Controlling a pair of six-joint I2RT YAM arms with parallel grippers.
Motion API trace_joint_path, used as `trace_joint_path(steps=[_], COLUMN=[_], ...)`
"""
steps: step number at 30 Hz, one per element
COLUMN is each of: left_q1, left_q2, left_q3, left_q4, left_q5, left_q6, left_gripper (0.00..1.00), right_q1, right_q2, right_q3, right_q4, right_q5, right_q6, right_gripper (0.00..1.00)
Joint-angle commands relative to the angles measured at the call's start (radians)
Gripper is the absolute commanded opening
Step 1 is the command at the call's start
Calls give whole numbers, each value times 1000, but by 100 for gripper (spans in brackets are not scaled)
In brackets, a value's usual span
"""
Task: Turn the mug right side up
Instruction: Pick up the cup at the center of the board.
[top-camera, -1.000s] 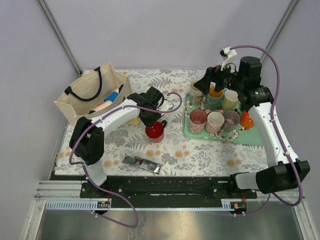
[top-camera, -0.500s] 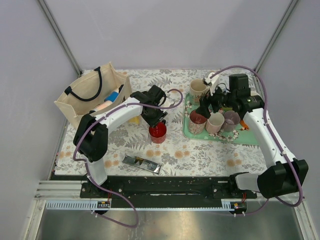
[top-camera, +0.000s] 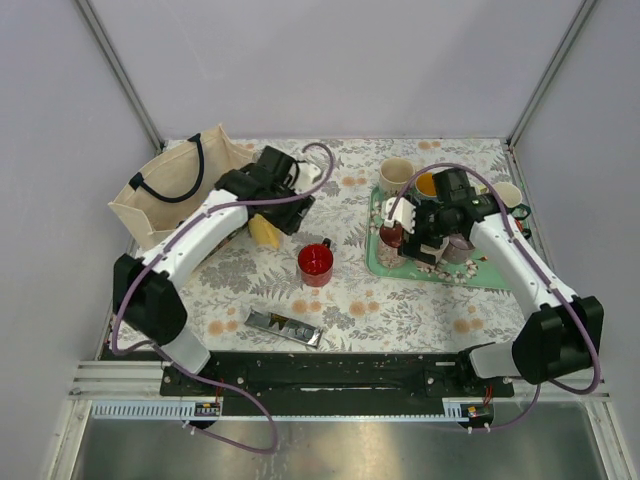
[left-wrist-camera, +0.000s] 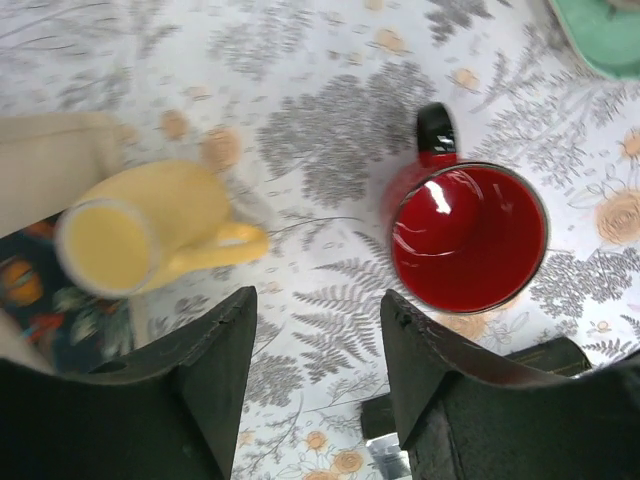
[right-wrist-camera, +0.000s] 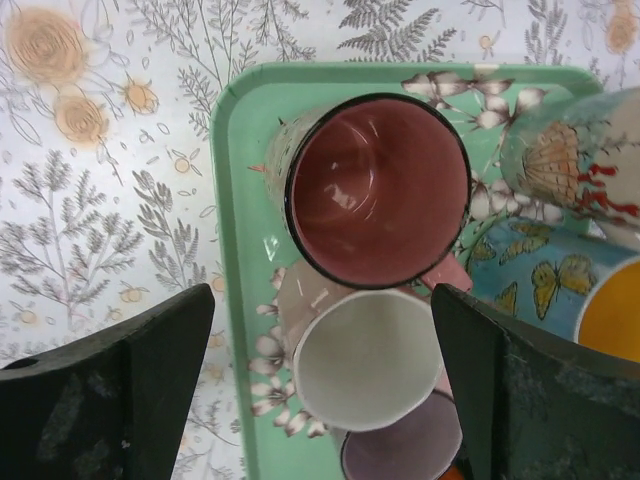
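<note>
On the table (top-camera: 400, 305), we are seeing the red mug (left-wrist-camera: 468, 236) upright, seemingly done, left gripper (left-wrist-camera: 318, 312) and right gripper (right-wrist-camera: 320, 305) gaping empty.

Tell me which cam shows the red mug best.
Left wrist. The red mug sits close on the right of the frame, opening up, with its glossy inside and black handle clear. Top external shows the red mug only small, though plainly upright. Right wrist does not show it at all.
</note>
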Motion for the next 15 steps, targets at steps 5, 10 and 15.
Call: trace_joint_path(steps=[5, 10, 15], left_q1=[142, 157, 157], left_q2=[-158, -178, -190], left_q3=[12, 12, -1], left_q4=[18, 18, 17], left_q5=[30, 25, 33], left_q6=[-11, -8, -10], left_gripper=[57, 57, 57], right_q1=[119, 136, 136], right_q2=[106, 197, 278], right_q3=[-30, 3, 60], right_q4=[159, 279, 348], right_q5=[173, 277, 360], right_q6=[-152, -152, -201], right_gripper=[100, 99, 98])
